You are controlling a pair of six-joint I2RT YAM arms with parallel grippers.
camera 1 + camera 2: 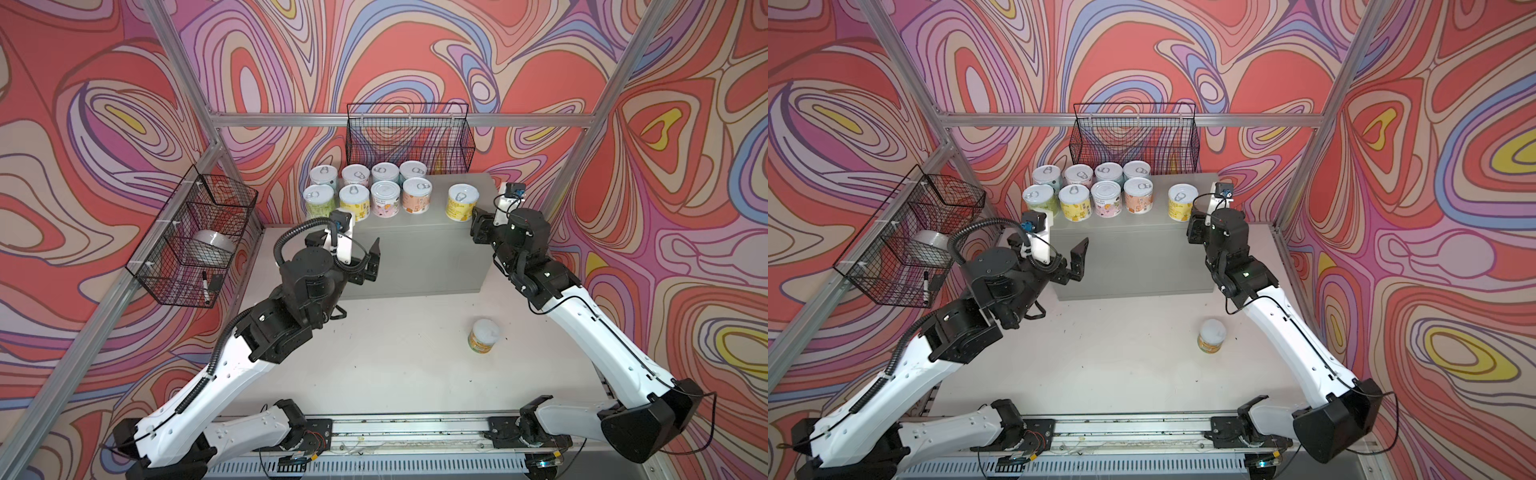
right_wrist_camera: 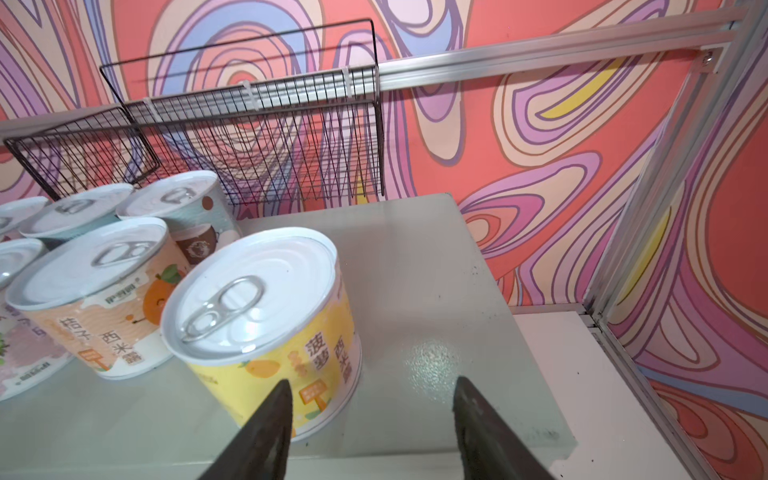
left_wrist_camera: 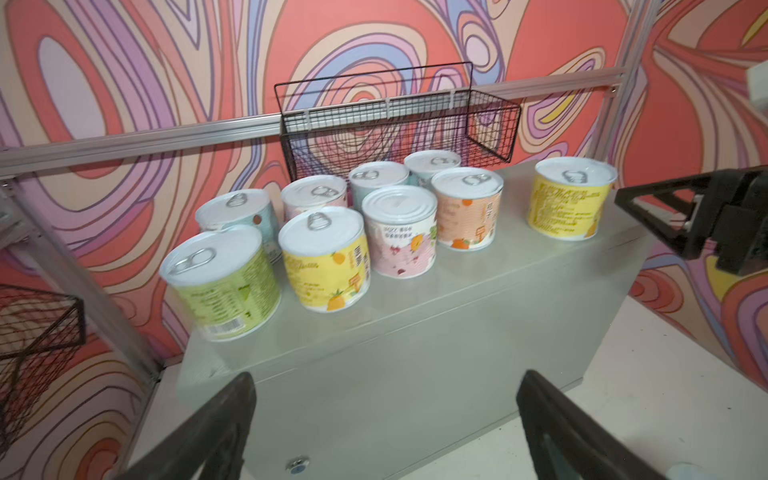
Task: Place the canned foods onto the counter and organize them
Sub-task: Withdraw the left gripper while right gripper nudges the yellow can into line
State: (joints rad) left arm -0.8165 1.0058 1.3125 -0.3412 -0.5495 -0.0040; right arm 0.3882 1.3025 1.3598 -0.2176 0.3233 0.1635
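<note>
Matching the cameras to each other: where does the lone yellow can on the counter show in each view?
Top view: lone yellow can, right of the grouped cans.
Top view: lone yellow can, same place.
Left wrist: apart from the group.
Right wrist: nearest can.
Shared landmark: back wire basket.

Black wire basket point(image 1: 407, 145) on back rail point(image 1: 291, 119) — side basket point(image 1: 174, 291) holds marker point(image 1: 205, 286) and grey roll point(image 1: 214, 244).
</note>
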